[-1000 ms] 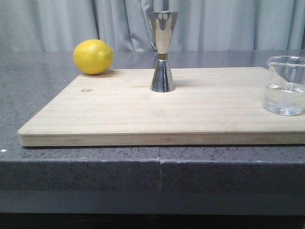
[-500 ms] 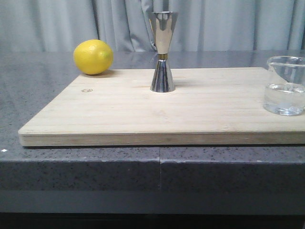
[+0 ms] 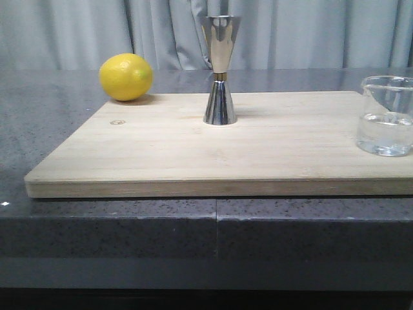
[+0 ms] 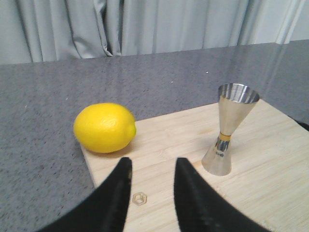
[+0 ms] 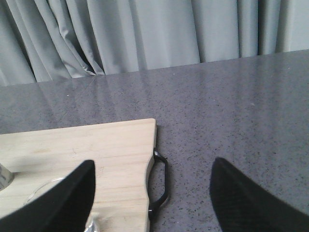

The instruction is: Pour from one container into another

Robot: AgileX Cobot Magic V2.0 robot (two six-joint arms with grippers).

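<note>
Beaker [image 3: 386, 116] at right edge: likely fragile, slippery, part full; best gripped mid-wall, kept level. Right gripper [image 5: 152, 203] spread wide, empty; left gripper [image 4: 152, 193] ajar, empty.

A grey speckled counter [image 3: 51, 129] carries a wooden cutting board [image 3: 161, 155] and a lemon [image 3: 126, 77].

Clear glass beaker [image 3: 386, 116], upright, part-filled with clear liquid, at board's right edge; shiny steel jigger [image 3: 220, 70], gold-waisted, upright mid-board, well apart.
</note>
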